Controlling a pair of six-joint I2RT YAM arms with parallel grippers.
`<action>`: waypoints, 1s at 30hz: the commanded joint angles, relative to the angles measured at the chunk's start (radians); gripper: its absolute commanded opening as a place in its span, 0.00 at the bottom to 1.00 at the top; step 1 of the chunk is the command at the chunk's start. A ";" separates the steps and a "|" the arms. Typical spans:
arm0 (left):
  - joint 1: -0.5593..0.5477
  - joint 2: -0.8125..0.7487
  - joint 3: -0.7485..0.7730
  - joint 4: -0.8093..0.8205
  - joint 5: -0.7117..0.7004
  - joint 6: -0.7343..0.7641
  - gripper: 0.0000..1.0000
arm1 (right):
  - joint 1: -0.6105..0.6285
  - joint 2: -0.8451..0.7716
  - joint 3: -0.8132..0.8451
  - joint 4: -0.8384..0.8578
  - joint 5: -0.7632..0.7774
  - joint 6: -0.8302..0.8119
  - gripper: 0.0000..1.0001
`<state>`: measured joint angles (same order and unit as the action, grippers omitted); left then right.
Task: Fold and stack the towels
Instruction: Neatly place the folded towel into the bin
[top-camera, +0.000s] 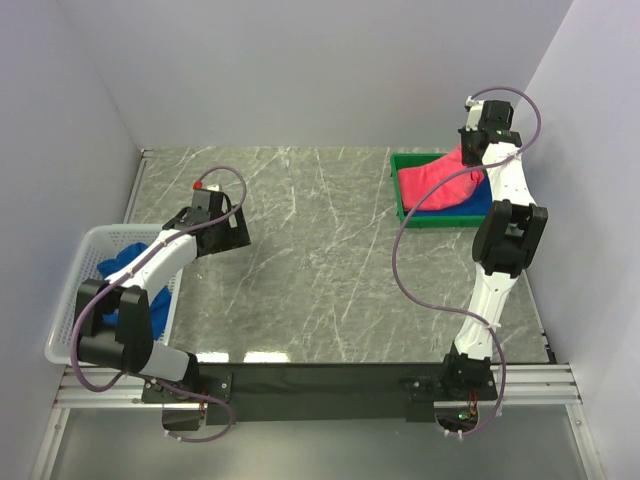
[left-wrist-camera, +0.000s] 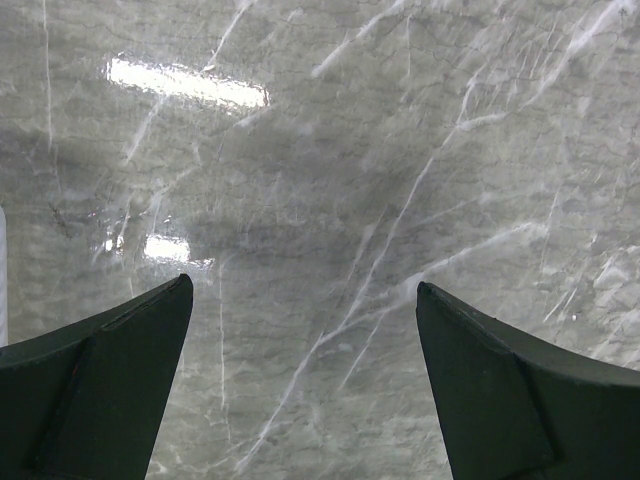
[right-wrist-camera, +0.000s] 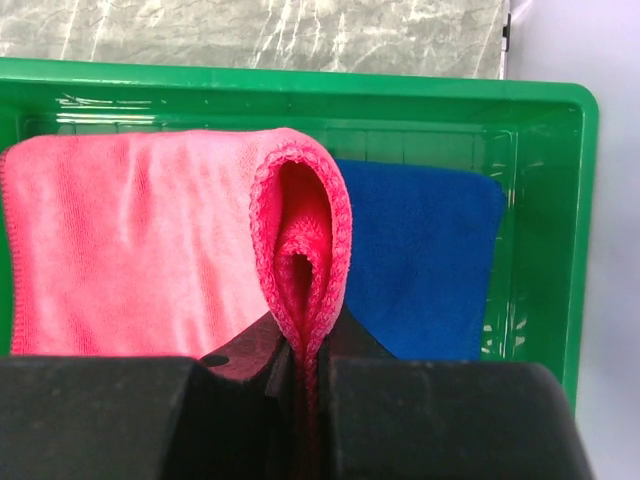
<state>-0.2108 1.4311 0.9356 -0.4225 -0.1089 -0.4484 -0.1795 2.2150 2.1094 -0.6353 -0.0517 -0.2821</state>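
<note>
Fingers of the right gripper (right-wrist-camera: 305, 350) clamp the pink-red terry towel (right-wrist-camera: 130, 240) over the green plastic tray (right-wrist-camera: 300, 82) at two o'clock; left gripper (left-wrist-camera: 303, 295) fingers spread apart.

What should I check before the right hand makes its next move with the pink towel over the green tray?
1. Grip: the right hand is shut on the pink towel at its edge: ok.
2. Placement: the pink towel lies over the blue towel in the tray, inside the green tray: ok.
3. Pink towel flat: not ok, the held edge stands up in a loop.
4. Lower towel neatly folded: cannot tell, mostly covered.
5. The left hand is open, holding nothing, over the bare table: ok.
6. All towels stacked: not ok, the blue towel in the basket lies crumpled in the white basket.
</note>
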 joint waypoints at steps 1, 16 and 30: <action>0.004 0.000 0.003 0.028 0.011 0.016 0.99 | -0.006 -0.017 0.038 0.057 0.003 0.000 0.00; 0.004 0.000 0.006 0.027 0.017 0.019 0.99 | -0.005 -0.078 0.001 0.072 -0.122 0.054 0.00; 0.004 0.000 0.008 0.025 0.025 0.019 0.99 | -0.005 -0.166 -0.034 0.086 -0.149 0.084 0.00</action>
<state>-0.2108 1.4319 0.9356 -0.4229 -0.1013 -0.4461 -0.1795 2.1288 2.0689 -0.5938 -0.2008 -0.2153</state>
